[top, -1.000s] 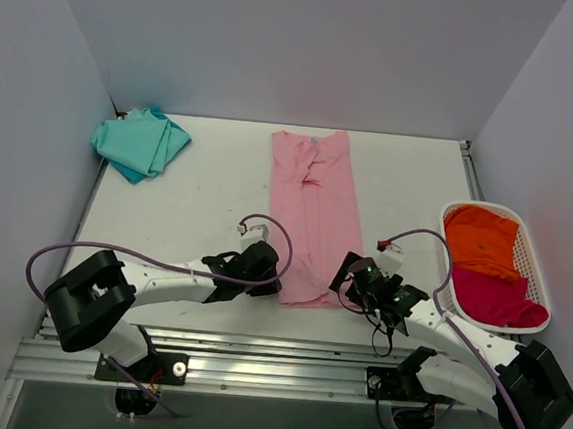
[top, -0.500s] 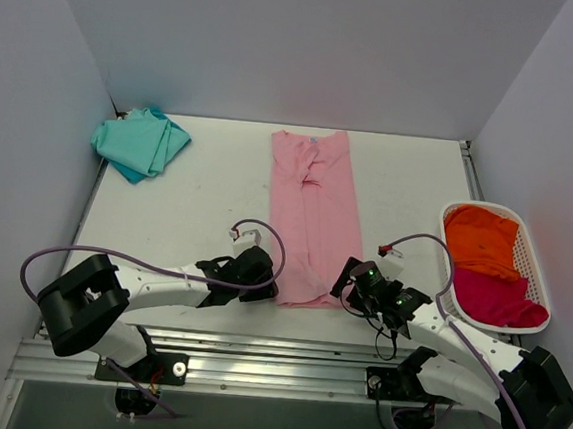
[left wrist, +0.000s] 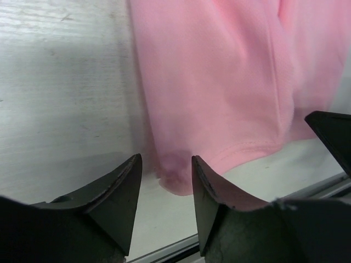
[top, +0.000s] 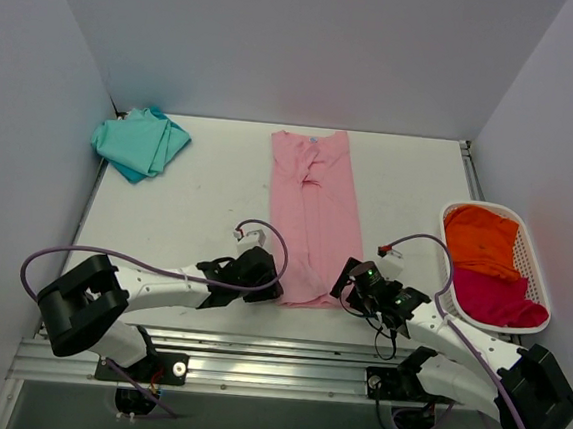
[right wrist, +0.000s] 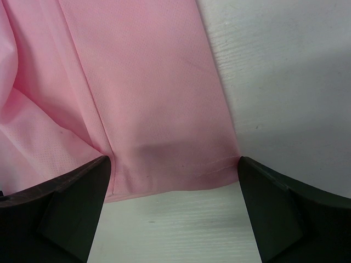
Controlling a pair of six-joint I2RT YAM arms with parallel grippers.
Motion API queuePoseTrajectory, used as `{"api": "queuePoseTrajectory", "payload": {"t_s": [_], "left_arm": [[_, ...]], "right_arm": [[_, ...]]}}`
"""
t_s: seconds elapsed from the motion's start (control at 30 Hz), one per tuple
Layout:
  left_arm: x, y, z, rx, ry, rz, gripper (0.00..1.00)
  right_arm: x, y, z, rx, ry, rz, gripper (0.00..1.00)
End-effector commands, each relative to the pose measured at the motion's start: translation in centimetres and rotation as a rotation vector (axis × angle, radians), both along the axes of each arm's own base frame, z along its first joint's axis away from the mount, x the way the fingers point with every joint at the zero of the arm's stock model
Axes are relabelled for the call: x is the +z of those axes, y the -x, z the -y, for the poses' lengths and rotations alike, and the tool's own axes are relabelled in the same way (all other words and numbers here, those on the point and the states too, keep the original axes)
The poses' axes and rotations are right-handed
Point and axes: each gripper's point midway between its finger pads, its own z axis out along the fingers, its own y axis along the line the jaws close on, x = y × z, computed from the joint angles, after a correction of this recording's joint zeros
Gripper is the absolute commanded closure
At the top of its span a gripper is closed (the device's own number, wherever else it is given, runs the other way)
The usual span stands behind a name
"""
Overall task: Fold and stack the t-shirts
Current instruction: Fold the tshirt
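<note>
White table (top: 198, 197), plain walls. Pink t-shirt (top: 318, 202) lies centre as a long strip, hem at 6 o'clock. Left gripper (left wrist: 164, 167): fingers apart w/ the hem's 7 o'clock corner between them, nothing pinched yet. Right gripper (right wrist: 173, 170): spread wide over the 5 o'clock corner. Cloth's thin, limp, prob. slides. You'd best pinch both hem corners thru all layers and lift evenly.

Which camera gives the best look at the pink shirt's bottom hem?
The right wrist view: the hem runs close-up across the frame, stitching visible, between open jaws. The left wrist view shows the left corner and most of the hem; the top view shows the whole pink shirt, with the hem tiny.
</note>
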Motion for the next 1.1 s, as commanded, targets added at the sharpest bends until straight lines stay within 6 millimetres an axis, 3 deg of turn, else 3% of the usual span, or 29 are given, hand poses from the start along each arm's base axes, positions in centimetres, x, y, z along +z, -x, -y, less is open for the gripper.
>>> {"api": "queuePoseTrajectory", "payload": {"t_s": [0.0,0.1,0.2,0.23,0.27,0.47,0.6,0.67,0.9,1.07], "left_arm": [[1.4,-0.3,2.6,-0.036,0.104,0.028,0.51],[1.0,0.0,3.0,-0.047,0.119,0.009,0.62],[0.6,0.2,3.2,-0.048,0.123,-0.001,0.8],[0.6,0.2,3.1,-0.048,0.121,-0.003,0.92],[0.5,0.2,3.0,-0.045,0.118,-0.004,0.95],[1.5,0.0,1.8,-0.015,0.104,0.026,0.98],[2.1,-0.5,-1.3,0.059,0.014,0.063,0.98],[2.7,-0.6,-1.8,0.069,0.02,0.08,0.98],[1.5,-0.4,-2.0,0.063,0.018,0.061,0.98],[0.5,-0.3,-1.3,0.047,0.015,0.037,0.98]], "right_arm": [[-0.4,0.2,0.6,-0.023,0.021,-0.007,0.04],[-0.4,0.2,0.7,-0.025,0.022,-0.007,0.04],[-0.3,0.2,0.7,-0.029,0.022,-0.006,0.04],[-0.3,0.2,0.8,-0.031,0.022,-0.005,0.04],[-0.3,0.2,0.8,-0.031,0.022,-0.005,0.04],[-0.2,0.5,0.9,-0.036,0.015,-0.007,0.05],[0.0,0.8,1.0,-0.042,0.0,0.002,0.09],[0.6,0.7,0.8,-0.046,-0.024,0.021,0.13],[-0.1,1.7,0.7,-0.04,-0.042,-0.005,0.21],[-0.5,2.4,-0.2,-0.019,-0.072,-0.011,0.4]]}}
